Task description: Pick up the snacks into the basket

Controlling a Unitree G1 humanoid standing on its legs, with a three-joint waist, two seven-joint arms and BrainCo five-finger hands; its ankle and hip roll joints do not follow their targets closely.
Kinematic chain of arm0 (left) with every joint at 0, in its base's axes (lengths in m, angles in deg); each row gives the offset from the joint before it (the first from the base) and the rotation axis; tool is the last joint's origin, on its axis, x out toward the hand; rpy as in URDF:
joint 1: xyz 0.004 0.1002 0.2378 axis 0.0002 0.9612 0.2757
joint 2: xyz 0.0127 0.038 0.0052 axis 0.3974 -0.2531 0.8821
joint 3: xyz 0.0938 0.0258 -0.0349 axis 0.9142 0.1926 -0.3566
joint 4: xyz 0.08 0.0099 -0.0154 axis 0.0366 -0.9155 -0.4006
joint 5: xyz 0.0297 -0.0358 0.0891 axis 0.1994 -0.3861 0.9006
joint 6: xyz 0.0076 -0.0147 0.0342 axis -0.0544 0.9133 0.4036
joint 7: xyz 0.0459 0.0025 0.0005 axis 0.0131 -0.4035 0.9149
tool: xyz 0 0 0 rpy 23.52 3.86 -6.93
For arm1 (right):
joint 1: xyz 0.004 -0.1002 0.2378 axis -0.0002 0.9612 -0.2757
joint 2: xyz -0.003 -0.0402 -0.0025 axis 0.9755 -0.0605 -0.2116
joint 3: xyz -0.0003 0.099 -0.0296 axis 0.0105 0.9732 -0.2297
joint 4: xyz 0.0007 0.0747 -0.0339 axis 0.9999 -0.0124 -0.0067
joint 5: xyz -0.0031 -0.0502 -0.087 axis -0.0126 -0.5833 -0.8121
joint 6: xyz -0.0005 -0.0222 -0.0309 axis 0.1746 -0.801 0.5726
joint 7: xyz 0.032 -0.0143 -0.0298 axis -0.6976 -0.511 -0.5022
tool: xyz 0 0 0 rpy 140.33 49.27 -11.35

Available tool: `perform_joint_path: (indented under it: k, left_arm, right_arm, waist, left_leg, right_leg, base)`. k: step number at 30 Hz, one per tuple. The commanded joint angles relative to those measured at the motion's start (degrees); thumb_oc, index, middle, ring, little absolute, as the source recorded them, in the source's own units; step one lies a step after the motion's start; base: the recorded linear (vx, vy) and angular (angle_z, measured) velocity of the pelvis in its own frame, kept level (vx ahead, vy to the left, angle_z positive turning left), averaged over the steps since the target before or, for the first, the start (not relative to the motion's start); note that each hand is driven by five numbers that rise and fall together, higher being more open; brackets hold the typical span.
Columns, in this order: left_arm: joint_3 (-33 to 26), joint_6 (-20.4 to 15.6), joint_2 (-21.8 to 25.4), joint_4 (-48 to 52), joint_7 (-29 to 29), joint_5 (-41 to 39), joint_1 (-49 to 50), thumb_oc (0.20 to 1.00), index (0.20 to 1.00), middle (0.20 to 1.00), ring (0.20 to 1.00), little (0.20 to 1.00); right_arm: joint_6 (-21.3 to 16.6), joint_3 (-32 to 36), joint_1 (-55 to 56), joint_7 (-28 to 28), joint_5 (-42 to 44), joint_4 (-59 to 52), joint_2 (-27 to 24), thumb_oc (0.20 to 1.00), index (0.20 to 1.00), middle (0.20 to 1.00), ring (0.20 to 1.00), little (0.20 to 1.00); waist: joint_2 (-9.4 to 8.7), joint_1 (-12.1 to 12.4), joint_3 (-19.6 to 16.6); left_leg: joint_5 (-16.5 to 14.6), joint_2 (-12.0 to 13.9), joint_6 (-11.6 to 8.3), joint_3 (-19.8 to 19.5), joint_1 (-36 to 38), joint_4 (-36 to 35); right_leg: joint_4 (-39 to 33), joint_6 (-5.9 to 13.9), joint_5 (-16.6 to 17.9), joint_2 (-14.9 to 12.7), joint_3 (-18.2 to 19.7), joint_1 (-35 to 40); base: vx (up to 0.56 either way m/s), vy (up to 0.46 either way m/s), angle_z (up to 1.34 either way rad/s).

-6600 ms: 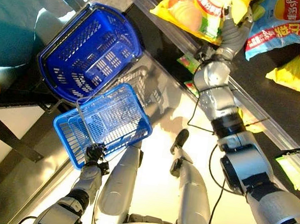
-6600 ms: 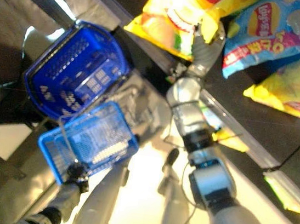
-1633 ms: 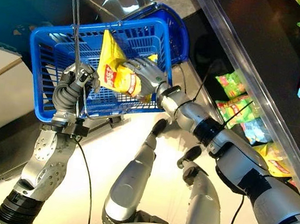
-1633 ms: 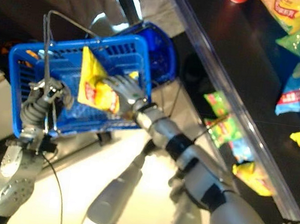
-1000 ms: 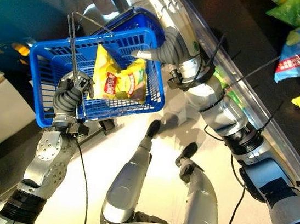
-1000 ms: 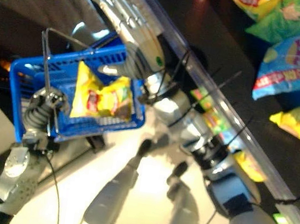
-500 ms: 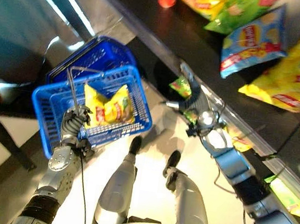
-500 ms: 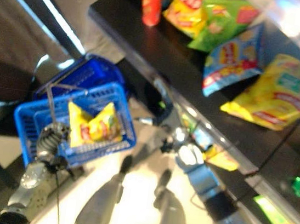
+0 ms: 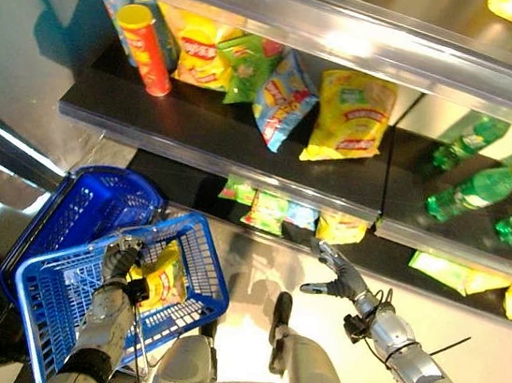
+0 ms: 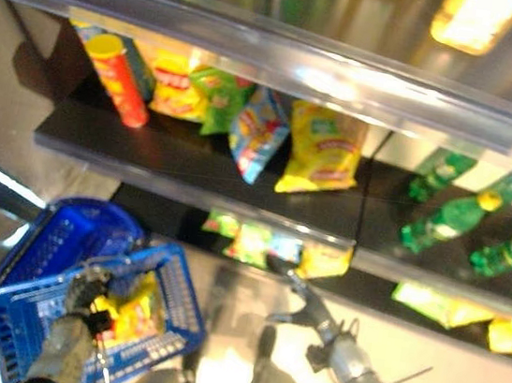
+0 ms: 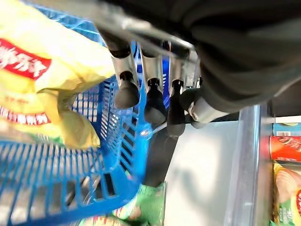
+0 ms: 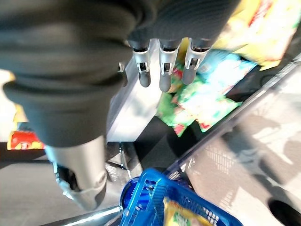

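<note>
Left eye view: your right hand [image 9: 337,276] reaches shelfward, fingers spread and empty; your left hand [image 9: 121,262] curls round the basket [image 9: 63,291] handle.

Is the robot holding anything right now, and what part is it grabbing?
Yes: its left hand is curled round the wire handle of the blue basket, with a yellow snack bag inside. The right hand is open, holding nothing.

My left hand [image 11: 155,89] curls its fingers [image 11: 127,94] round the basket's wire handle [image 11: 141,33]. A yellow snack bag [image 11: 42,89] lies inside the blue basket [image 11: 70,174], against its slatted wall.
</note>
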Motion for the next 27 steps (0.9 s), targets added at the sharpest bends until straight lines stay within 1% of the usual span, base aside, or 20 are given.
perform_joint_path:
  k: [1,3,4,5,6,7,10,12,13,14,15,16,17,18,19,21,22,23,24,27]
  left_arm:
    - [-1.28,-1.5,3.34,-1.45,-0.05,-0.51,0.7,0.2,0.2,0.2,0.2,0.2]
    - [-1.2,-1.34,2.54,-1.99,-0.75,-1.08,1.93,0.2,0.2,0.2,0.2,0.2]
    - [-1.2,-1.34,2.54,-1.98,-0.75,-1.08,1.92,0.2,0.2,0.2,0.2,0.2]
    - [-1.29,-1.16,2.3,-2.35,-0.86,-1.59,2.09,0.2,0.2,0.2,0.2,0.2]
    - [-1.63,-0.88,1.75,-3.57,-0.78,-2.94,2.1,0.2,0.2,0.2,0.2,0.2]
    - [-1.63,-0.9,1.74,-3.59,-0.8,-2.95,2.09,0.2,0.2,0.2,0.2,0.2]
    - [-2.52,-0.07,-0.3,-6.66,-1.47,-5.28,2.25,0.2,0.2,0.2,0.2,0.2]
    - [-2.95,0.7,-2.01,-8.07,-2.31,-6.32,3.16,0.2,0.2,0.2,0.2,0.2]
    - [-2.82,1.06,-3.56,-11.24,-2.79,-6.44,3.28,0.2,0.2,0.2,0.2,0.2]
    - [-2.83,1.06,-3.56,-11.27,-2.8,-6.44,3.23,0.2,0.2,0.2,0.2,0.2]
    - [-3.59,1.51,-4.6,-13.4,-3.71,-7.37,3.64,0.2,0.2,0.2,0.2,0.2]
    - [-3.6,1.5,-4.59,-13.41,-3.71,-7.38,3.62,0.2,0.2,0.2,0.2,0.2]
    - [-4.14,1.71,-5.01,-15.42,-4.21,-7.28,3.98,0.2,0.2,0.2,0.2,0.2]
    - [-4.66,2.51,-5.82,-16.89,-5.57,-7.78,4.89,0.2,0.2,0.2,0.2,0.2]
    - [-4.67,2.51,-5.8,-16.89,-5.58,-7.78,4.87,0.2,0.2,0.2,0.2,0.2]
    - [-4.53,3.57,-5.98,-19.2,-7.0,-6.9,5.39,0.2,0.2,0.2,0.2,0.2]
    - [-4.51,3.56,-6.0,-19.22,-7.02,-6.9,5.38,0.2,0.2,0.2,0.2,0.2]
    - [-4.63,3.99,-5.78,-20.33,-6.95,-6.62,5.16,0.2,0.2,0.2,0.2,0.2]
    - [-4.54,4.27,-5.54,-20.41,-7.19,-5.84,5.13,0.2,0.2,0.2,0.2,0.2]
    - [-4.35,4.23,-4.9,-20.56,-7.09,-4.72,5.29,0.2,0.2,0.2,0.2,0.2]
  right_arm:
    - [-1.55,0.97,-0.93,0.66,1.7,0.1,3.06,1.0,1.0,1.0,1.0,1.0]
    - [-1.03,1.33,-0.24,0.35,1.28,2.73,3.94,1.0,1.0,1.0,1.0,1.0]
    - [-1.04,1.33,-0.25,0.35,1.28,2.74,3.95,1.0,1.0,1.0,1.0,1.0]
    - [-0.77,1.27,-0.49,0.17,1.19,3.37,3.97,1.0,1.0,1.0,1.0,1.0]
    - [-0.71,1.34,-0.39,-0.09,1.64,5.0,4.15,1.0,1.0,1.0,1.0,1.0]
    - [-0.72,1.34,-0.4,-0.08,1.64,5.01,4.14,1.0,1.0,1.0,1.0,1.0]
    - [-0.33,2.09,0.2,-0.27,1.12,7.92,4.01,1.0,1.0,1.0,1.0,1.0]
    - [0.06,2.95,0.83,-0.73,0.01,11.51,4.14,1.0,1.0,1.0,1.0,1.0]
    - [0.66,3.25,-0.44,-2.17,-1.75,16.89,4.15,1.0,1.0,1.0,1.0,1.0]
    - [0.64,3.25,-0.49,-2.18,-1.75,16.92,4.16,1.0,1.0,1.0,1.0,1.0]
    - [1.02,3.84,-1.71,-2.75,-2.63,21.82,4.45,1.0,1.0,1.0,1.0,1.0]
    - [1.01,3.84,-1.74,-2.75,-2.63,21.84,4.47,1.0,1.0,1.0,1.0,1.0]
    - [1.45,4.36,-1.77,-2.53,-2.73,23.97,4.8,1.0,1.0,1.0,1.0,1.0]
    - [2.03,6.13,-1.14,-2.13,-2.63,29.5,5.69,1.0,1.0,1.0,1.0,1.0]
    - [2.01,6.13,-1.17,-2.13,-2.63,29.53,5.71,1.0,1.0,1.0,1.0,1.0]
    - [2.84,8.24,-0.64,-2.39,-3.97,34.92,6.62,1.0,1.0,1.0,1.0,1.0]
    - [2.79,8.25,-0.66,-2.4,-3.98,34.99,6.62,1.0,1.0,1.0,1.0,1.0]
    - [2.91,9.85,0.33,-2.74,-3.38,37.57,7.58,1.0,1.0,1.0,1.0,1.0]
    - [3.19,11.06,0.74,-3.1,-1.79,38.9,8.31,1.0,1.0,1.0,1.0,1.0]
    - [3.12,12.82,1.33,-3.27,0.55,40.79,9.42,1.0,1.0,1.0,1.0,1.0]
  waist:
    - [-2.29,1.77,-3.71]
    - [-2.58,1.77,-5.31]
    - [-2.54,1.83,-5.48]
    - [-2.34,1.75,-5.92]
    - [-1.8,1.83,-6.13]
    - [-1.74,1.81,-6.14]
    - [-1.02,1.33,-6.25]
    - [-0.79,0.82,-6.57]
    - [-0.93,1.3,-5.53]
    - [-0.88,1.28,-5.63]
    - [-1.5,1.36,-5.16]
    - [-1.49,1.34,-5.27]
    - [-1.84,1.19,-5.51]
    - [-1.77,0.87,-6.48]
    - [-1.81,0.87,-6.59]
    - [-0.93,-0.28,-8.35]
    - [-0.84,-0.27,-8.2]
    - [-0.64,-1.77,-9.16]
    - [-0.54,-2.52,-9.93]
    - [-1.02,-3.24,-10.83]
  left_leg:
    - [0.97,-3.95,1.94,-1.7,-2.96,-0.09]
    - [2.28,-3.02,1.25,-1.15,-2.72,-0.94]
    - [2.38,-2.92,1.22,-1.09,-2.92,-0.96]
    - [3.74,-1.77,0.55,-0.97,-3.56,-1.32]
    - [7.06,0.61,-1.09,-1.05,-4.44,-2.39]
    - [7.17,0.68,-1.15,-1.09,-4.42,-2.51]
    - [10.99,3.94,-3.08,-1.79,-4.56,-4.35]
    - [12.19,5.41,-3.67,-0.87,-4.53,-4.33]
    - [10.63,4.26,-3.02,-4.64,-5.19,0.93]
    - [10.62,4.34,-3.03,-4.7,-5.45,1.08]
    - [5.6,-0.26,-1.7,-8.03,-4.86,8.07]
    - [5.64,-0.25,-1.69,-8.05,-5.05,8.11]
    - [2.43,-3.26,-0.88,-7.82,-4.25,12.19]
    - [-1.2,-7.76,0.37,-6.2,-2.62,17.05]
    - [-1.12,-7.77,0.37,-6.19,-2.77,17.04]
    - [-2.74,-11.89,1.21,-5.64,0.83,17.01]
    - [-2.89,-11.82,1.21,-5.68,1.02,17.06]
    - [-5.6,-11.42,2.47,-3.37,4.2,13.12]
    - [-6.56,-10.81,3.0,-2.95,5.94,9.12]
    - [-6.5,-11.03,3.49,-4.38,7.04,4.71]
  right_leg:
    - [-0.5,1.95,4.21,-2.26,3.03,1.78]
    - [-2.67,2.5,2.45,-1.57,5.01,5.08]
    - [-2.8,2.45,2.63,-1.46,5.06,4.88]
    - [-4.4,1.8,0.18,-0.05,6.1,5.67]
    - [-5.62,0.26,-1.99,2.31,6.56,5.74]
    - [-5.63,0.19,-1.96,2.39,6.53,5.72]
    - [-7.73,-1.33,-2.53,5.31,6.51,6.83]
    - [-8.76,-2.04,-2.27,6.18,6.71,7.58]
    - [-8.6,-2.89,-2.01,6.06,7.63,7.43]
    - [-8.64,-2.92,-1.9,6.14,7.61,7.27]
    - [-8.63,-3.42,-0.55,6.03,8.45,6.36]
    - [-8.66,-3.42,-0.47,6.05,8.44,6.21]
    - [-8.9,-3.54,0.36,6.24,9.18,5.81]
    - [-9.44,-3.54,1.41,7.05,9.99,5.5]
    - [-9.46,-3.54,1.48,7.03,10.0,5.35]
    - [-9.4,-3.29,2.7,8.83,10.53,4.06]
    - [-9.39,-3.29,2.64,8.91,10.49,4.27]
    - [-9.57,-2.78,3.16,9.5,9.76,3.62]
    - [-10.06,-2.68,3.27,9.82,9.05,3.54]
    - [-10.06,-2.67,3.35,10.05,8.41,3.53]
  base:
    - [-0.09,-0.172,-0.28]
    - [-0.18,-0.249,-0.27]
    - [-0.21,-0.255,-0.36]
    - [-0.26,-0.315,-0.46]
    - [-0.26,-0.317,-0.4]
    - [-0.26,-0.381,-0.34]
    - [-0.21,-0.326,-0.07]
    - [-0.25,-0.331,-0.2]
    - [-0.24,-0.268,-0.21]
    - [-0.35,-0.344,-0.35]
    - [-0.17,-0.181,-0.43]
    - [-0.23,-0.278,-0.45]
    - [-0.14,-0.215,-0.56]
    - [-0.14,-0.215,-0.71]
    - [-0.11,-0.141,-0.99]
    - [-0.1,-0.075,-0.68]
    - [-0.13,-0.059,0.03]
    - [-0.07,-0.006,0.31]
    - [-0.07,-0.006,0.47]
    - [-0.05,-0.024,0.66]
